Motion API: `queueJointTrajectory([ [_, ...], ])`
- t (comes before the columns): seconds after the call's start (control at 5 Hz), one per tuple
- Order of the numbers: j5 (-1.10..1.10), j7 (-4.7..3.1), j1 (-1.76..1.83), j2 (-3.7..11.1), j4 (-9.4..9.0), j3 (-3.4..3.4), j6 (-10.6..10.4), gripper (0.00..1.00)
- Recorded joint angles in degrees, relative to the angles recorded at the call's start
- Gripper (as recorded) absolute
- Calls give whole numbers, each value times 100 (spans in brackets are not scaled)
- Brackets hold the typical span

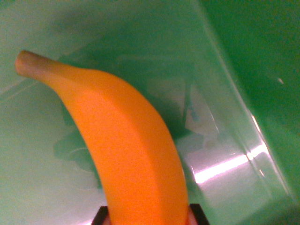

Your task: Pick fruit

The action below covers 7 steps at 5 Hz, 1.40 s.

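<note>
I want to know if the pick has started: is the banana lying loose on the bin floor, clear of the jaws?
No: the banana runs down between the two dark jaws at the picture's bottom edge, above the green bin.

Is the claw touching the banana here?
Touching. In the wrist view, the claw's dark fingers press against both sides of the banana at the bottom edge, no gap visible.
</note>
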Motion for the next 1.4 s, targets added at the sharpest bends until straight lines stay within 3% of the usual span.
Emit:
queueJointTrajectory([
  [0.2,-5,0,2,-51,87,0,138,100],
  [0.4,-5,0,2,-51,87,0,138,100],
  [0.6,-10,0,5,-113,194,0,307,100],
  [0.8,-10,0,5,-113,194,0,307,100],
  [1.0,-16,0,8,-181,309,0,488,100],
  [1.2,-16,0,8,-181,309,0,488,100],
  [1.4,-23,0,12,-257,438,0,694,100],
])
